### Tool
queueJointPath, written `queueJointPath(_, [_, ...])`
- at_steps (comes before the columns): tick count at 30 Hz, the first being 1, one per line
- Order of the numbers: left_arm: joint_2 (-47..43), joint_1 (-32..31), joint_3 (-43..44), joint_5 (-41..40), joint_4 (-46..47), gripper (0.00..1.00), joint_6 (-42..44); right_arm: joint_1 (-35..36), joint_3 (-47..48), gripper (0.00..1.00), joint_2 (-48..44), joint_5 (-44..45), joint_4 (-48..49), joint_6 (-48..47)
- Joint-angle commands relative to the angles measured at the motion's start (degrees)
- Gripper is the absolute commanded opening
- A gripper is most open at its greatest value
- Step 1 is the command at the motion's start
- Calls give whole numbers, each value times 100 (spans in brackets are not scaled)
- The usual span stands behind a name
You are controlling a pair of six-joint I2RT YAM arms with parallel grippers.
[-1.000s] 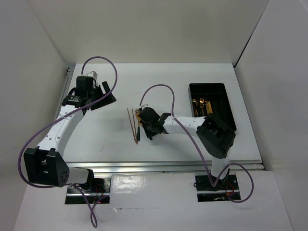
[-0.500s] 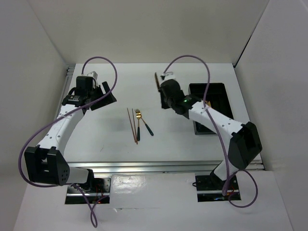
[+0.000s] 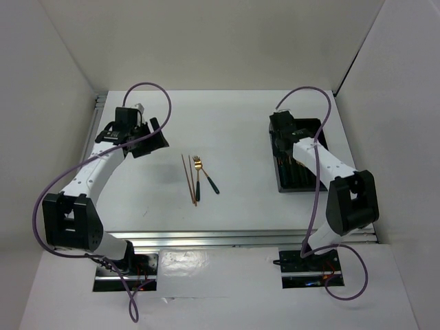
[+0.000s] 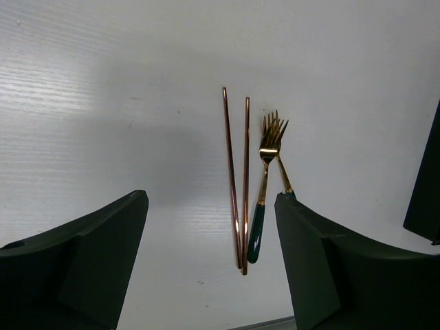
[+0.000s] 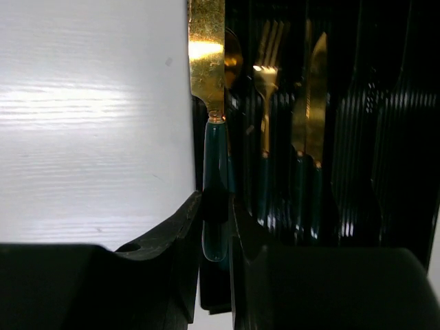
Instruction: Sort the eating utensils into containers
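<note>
Two brown chopsticks (image 3: 188, 179) (image 4: 234, 179) and two gold forks with teal handles (image 3: 197, 176) (image 4: 264, 180) lie side by side mid-table. My left gripper (image 3: 139, 137) (image 4: 210, 199) hovers above and to their left, open, with nothing between its fingers. My right gripper (image 3: 281, 135) (image 5: 215, 206) is shut on the teal handle of a gold-headed utensil (image 5: 208, 75), over the left edge of the black tray (image 3: 329, 155) (image 5: 399, 137). Its gold head runs out of the top of the right wrist view. Several gold utensils (image 5: 265, 79) lie in the tray's long compartments.
White walls enclose the table on the left, back and right. A metal rail (image 3: 234, 237) runs along the near edge. Purple cables (image 3: 152, 93) loop above both arms.
My right arm has swung from the middle of the table to the tray at the right, carrying the teal-handled utensil. The left arm has shifted only slightly.
</note>
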Motion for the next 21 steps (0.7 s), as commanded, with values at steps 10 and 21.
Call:
queueJointPath(10, [355,32,402,11,-21,89,228,-475,83,3,80,989,-720,5])
queueJointPath(21, [566,32,507,-111,-126,89,281,-685,-84,9,633,1727,-667,-241])
